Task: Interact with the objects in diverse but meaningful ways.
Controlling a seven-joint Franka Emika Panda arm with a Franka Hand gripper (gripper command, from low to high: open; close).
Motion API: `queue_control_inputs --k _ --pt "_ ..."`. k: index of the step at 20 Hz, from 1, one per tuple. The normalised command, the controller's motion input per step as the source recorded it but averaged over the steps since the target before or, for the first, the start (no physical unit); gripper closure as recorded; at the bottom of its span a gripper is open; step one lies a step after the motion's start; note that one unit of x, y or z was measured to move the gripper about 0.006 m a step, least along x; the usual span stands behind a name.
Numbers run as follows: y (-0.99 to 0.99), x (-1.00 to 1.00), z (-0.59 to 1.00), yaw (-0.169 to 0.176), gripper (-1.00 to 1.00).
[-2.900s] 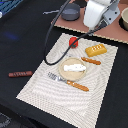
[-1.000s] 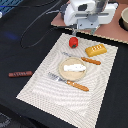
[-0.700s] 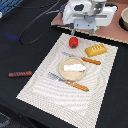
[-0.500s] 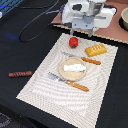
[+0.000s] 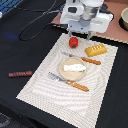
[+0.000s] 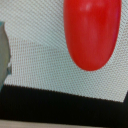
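A red tomato [image 5: 73, 42] sits at the far edge of the striped placemat [image 5: 45, 87]; it shows at the upper right of the wrist view [image 6: 92, 32]. My gripper [image 5: 81, 35] hangs just above and slightly behind the tomato, jaws apart and empty; one grey finger [image 6: 2, 55] shows at the wrist view's edge. A yellow ridged bread loaf [image 5: 95, 49] lies to the exterior view's right of the tomato. A white fish-like piece [image 5: 72, 66] lies on a tan plate [image 5: 62, 74]. A dark reddish-brown sausage stick [image 5: 20, 74] lies off the mat on the black table.
An orange-handled knife [image 5: 91, 61] lies beside the plate and an orange-handled fork [image 5: 75, 85] in front of it. A black cable [image 5: 35, 27] runs over the table at the back. A beige pot [image 5: 123, 17] stands at the far right.
My gripper has moved to the exterior view's left and lower, from above the bread's side to just over the tomato. The toys have not moved.
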Motion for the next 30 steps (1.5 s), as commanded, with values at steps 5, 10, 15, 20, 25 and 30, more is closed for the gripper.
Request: queue_control_inputs --k 5,10,15,20,25,30 --pt "-0.09 -0.63 -0.44 -0.034 -1.00" --pt "-0.02 -0.62 -0.47 -0.029 -1.00" --pt "0.20 -0.57 -0.41 -0.003 -1.00" --pt "0.24 -0.48 -0.38 0.000 1.00" --pt "0.19 -0.45 -0.35 0.000 1.00" --pt "0.09 -0.33 -0.15 -0.001 1.00"
